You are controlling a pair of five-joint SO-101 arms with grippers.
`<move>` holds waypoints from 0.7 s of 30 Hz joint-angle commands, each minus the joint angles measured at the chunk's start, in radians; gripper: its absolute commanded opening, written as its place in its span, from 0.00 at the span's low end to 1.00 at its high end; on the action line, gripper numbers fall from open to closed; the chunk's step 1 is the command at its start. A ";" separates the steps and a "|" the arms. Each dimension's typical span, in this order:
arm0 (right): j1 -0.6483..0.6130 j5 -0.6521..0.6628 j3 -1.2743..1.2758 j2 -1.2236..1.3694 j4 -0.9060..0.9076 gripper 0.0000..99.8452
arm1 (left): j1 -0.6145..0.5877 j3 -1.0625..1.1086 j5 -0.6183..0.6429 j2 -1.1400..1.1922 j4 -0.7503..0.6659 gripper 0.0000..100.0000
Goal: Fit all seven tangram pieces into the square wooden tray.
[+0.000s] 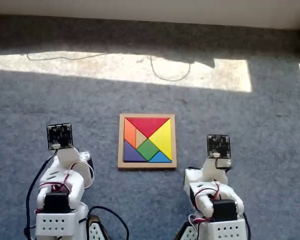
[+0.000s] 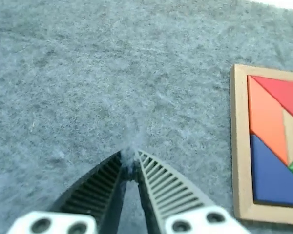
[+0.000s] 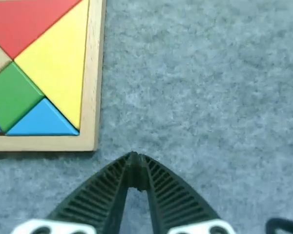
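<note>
- In the left wrist view the wooden tray (image 2: pixel 240 146) is cut off; its right side falls outside.
- In the high view the arm bases (image 1: pixel 55 224) are cut off at the near edge.

- The tray (image 1: pixel 121 142) is showing pale wood.
- The tangram pieces (image 1: pixel 148 142) are showing red, yellow, orange, green, beige, navy, sky-blue.
- The carpet (image 1: pixel 250 140) is looking grey.

There is one square wooden tray (image 1: pixel 147 166) and seven tangram pieces: five triangles (red triangle (image 1: pixel 147 125), yellow triangle (image 1: pixel 163 140), dark blue triangle (image 1: pixel 131 153), light blue triangle (image 1: pixel 160 157), tan triangle (image 1: pixel 140 138)), one green square (image 1: pixel 148 149) and one orange parallelogram (image 1: pixel 129 134). Two arms, a left arm (image 1: pixel 60 185) and a right arm (image 1: pixel 213 200), carry one claw each: left claw (image 2: pixel 132 163), right claw (image 3: pixel 135 161).
</note>
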 commanded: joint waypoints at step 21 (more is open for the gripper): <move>0.010 0.000 0.120 -0.015 0.018 0.01 | 0.012 0.021 -0.250 -0.007 0.213 0.01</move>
